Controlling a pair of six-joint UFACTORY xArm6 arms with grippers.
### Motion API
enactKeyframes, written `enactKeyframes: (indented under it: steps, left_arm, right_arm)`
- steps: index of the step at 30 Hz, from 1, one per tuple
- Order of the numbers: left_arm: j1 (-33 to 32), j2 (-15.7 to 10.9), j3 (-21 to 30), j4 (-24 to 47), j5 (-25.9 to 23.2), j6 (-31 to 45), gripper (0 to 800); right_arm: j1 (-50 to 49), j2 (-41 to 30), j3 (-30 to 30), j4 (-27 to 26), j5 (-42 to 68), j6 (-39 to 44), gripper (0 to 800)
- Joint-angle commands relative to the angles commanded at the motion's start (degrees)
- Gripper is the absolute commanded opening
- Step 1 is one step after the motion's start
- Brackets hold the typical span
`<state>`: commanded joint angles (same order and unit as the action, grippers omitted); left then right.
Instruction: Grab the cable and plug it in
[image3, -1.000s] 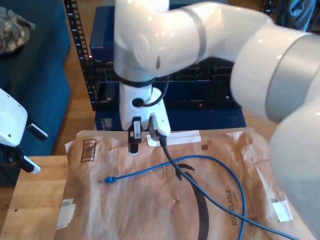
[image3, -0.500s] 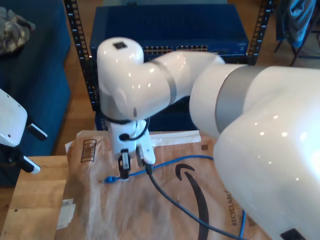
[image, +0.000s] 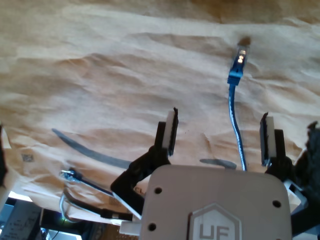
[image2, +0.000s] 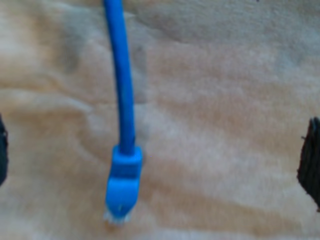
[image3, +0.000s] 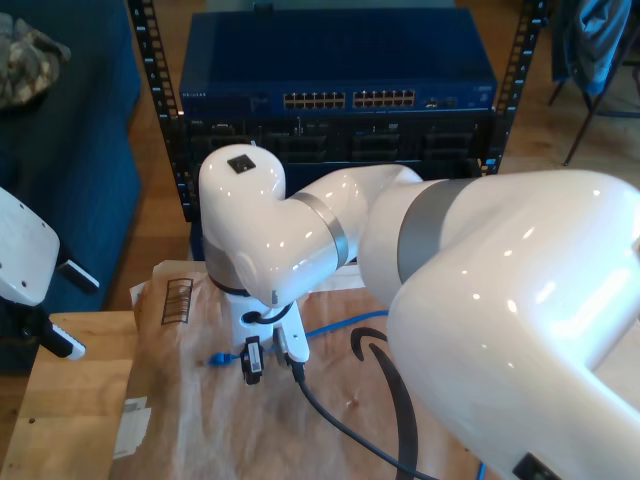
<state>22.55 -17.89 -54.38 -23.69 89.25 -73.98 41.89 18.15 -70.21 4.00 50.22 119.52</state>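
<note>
Now the second hand is held wide open, low over the brown paper on the desk. The cable lies flat between the jaws, its plug ungripped. The grab looks to be in hand — next, a square closing on the plug is called for.

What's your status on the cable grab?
My first tool open, cable lying in its gap. My second tool open, plug within, ungrasped. Cable flat on brown paper; nothing blocking.

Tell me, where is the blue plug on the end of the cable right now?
The cable's blue plug lies on the brown paper toward the exterior view's left, just beside my second gripper, whose open fingers straddle it.
</note>
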Motion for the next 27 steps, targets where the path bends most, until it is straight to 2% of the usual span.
enactKeyframes:
  steps: [6,9,18,27]
  left_arm:
    - [0.1,-0.1,0.8,0.0,0.0,0.0,800]
    - [0.1,-0.1,1.0,0.0,-0.1,0.0,800]
    - [0.1,-0.1,1.0,0.0,-0.1,0.2,800]
    - [0.1,-0.1,0.9,0.0,-0.1,0.2,800]
  right_arm:
    - [0.0,1.4,0.1,0.1,-3.1,0.3,791]
    - [-0.1,2.2,0.0,-0.1,-3.3,4.0,792]
    - [0.0,3.0,-0.3,-2.9,-3.3,7.1,789]
    - [0.0,2.9,-0.4,-2.9,-3.3,7.1,627]
